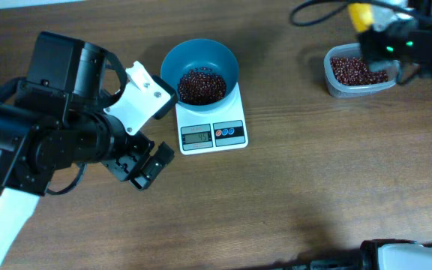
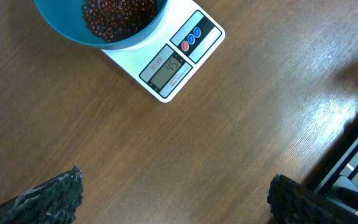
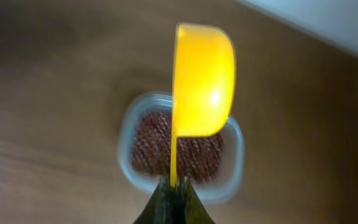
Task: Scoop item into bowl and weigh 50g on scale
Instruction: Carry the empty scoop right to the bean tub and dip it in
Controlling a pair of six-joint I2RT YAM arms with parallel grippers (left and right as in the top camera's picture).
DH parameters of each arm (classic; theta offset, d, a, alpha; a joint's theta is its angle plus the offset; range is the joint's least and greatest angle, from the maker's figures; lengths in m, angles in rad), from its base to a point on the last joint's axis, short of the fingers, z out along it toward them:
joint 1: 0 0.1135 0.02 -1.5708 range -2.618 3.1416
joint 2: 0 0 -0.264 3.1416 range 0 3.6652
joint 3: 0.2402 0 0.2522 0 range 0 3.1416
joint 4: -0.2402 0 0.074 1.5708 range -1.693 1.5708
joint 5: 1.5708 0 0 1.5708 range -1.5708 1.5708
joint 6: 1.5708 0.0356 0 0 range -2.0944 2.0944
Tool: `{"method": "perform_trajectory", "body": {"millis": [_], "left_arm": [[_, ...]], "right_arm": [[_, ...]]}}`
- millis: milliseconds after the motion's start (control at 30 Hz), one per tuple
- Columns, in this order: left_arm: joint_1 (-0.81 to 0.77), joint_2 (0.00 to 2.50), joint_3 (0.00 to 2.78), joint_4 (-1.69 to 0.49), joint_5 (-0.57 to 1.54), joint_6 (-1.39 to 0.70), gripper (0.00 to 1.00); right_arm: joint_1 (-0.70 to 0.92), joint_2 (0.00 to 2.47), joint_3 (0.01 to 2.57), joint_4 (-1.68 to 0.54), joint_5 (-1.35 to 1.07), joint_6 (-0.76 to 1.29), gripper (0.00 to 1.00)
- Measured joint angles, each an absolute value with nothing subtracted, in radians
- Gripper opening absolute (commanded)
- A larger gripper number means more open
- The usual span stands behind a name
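Here, a heap of dark red-brown beans (image 1: 202,85) lies in the teal-blue bowl (image 1: 201,52), which stands on the rear part of the white scale (image 1: 212,135) near the middle of the table (image 1: 313,187). The scale's grey display (image 2: 166,70) and its red and blue buttons face the near edge; in the left wrist view the digits look like 45, though they are too small to read in the overhead view.

The left hand (image 1: 142,166) hovers just beside the scale's front left corner. Its fingers are spread wide over bare wood and grip nothing.

Well apart, at the far right of the table, a clear plastic tub (image 1: 330,79) holds more of the same beans. Above it the right hand (image 3: 174,190) pinches the handle of a yellow scoop (image 3: 202,81), which is turned on its edge over the tub. The picture is blurred, and whether the scoop carries any beans cannot be told.
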State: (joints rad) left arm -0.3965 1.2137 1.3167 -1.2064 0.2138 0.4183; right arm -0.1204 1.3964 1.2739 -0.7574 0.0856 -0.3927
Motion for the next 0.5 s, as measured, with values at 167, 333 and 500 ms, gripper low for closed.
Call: {"method": "perform_trajectory", "body": {"millis": [167,333,500], "left_arm": [[-0.397,1.214,1.317,-1.208,0.214,0.418,0.99],[-0.397,1.214,1.317,-1.208,0.214,0.418,0.99],[-0.397,1.214,1.317,-1.208,0.214,0.418,0.99]], "right_arm": [[-0.22,1.459,1.274,-0.812,0.047,-0.393,0.04],[-0.22,1.589,1.259,-0.823,0.016,-0.393,0.04],[-0.22,1.691,1.258,-0.808,0.012,-0.392,0.04]]}}
